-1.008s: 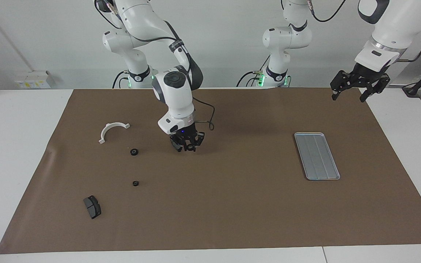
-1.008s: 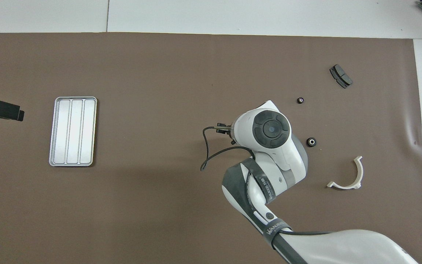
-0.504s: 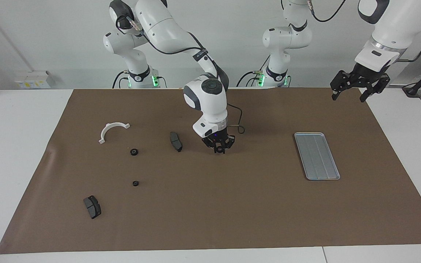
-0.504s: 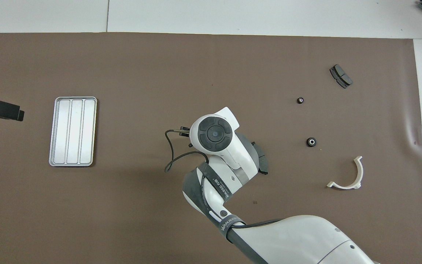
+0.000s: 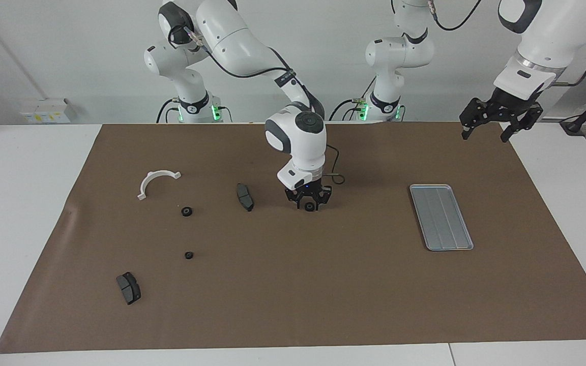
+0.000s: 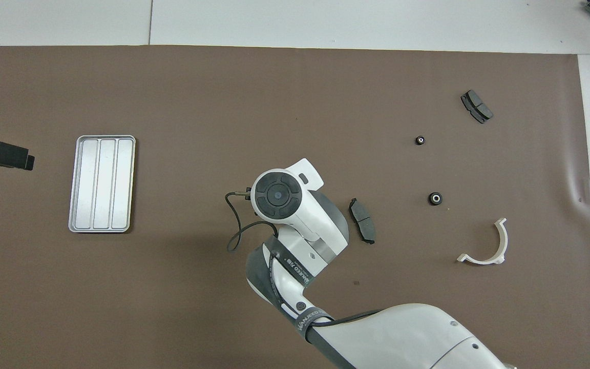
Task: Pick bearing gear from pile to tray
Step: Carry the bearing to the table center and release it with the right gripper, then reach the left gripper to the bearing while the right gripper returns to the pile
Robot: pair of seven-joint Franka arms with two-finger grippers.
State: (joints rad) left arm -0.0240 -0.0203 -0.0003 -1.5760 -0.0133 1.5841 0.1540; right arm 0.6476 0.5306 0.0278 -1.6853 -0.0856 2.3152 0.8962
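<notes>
Right hand opening around a black ring, low over the mat, left hand unchanged, released.

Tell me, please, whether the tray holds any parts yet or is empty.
Empty: the tray shows only its bare grooves in both views; no ring or plate lies in it.

Brown mat; silver-grey grooved tray; white curved bracket; black rings; dark grey plates; white arms.
</notes>
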